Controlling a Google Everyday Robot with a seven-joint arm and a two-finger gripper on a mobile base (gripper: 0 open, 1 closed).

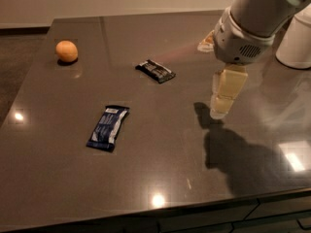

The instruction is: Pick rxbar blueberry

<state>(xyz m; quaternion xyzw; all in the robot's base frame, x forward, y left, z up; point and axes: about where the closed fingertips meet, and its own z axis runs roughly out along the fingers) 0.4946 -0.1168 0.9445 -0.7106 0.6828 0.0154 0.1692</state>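
Observation:
The rxbar blueberry [108,127] lies flat on the dark table [160,174], left of centre, in a dark blue wrapper with a light label panel. My gripper [220,111] hangs from the white arm at the right. It points down some way above the table, well to the right of the bar and apart from it. It holds nothing that I can see.
A smaller black-and-grey wrapped bar [155,71] lies behind the blue one, nearer the middle. An orange [66,51] sits at the far left. A white rounded object [296,42] stands at the right edge. The table's front edge runs along the bottom.

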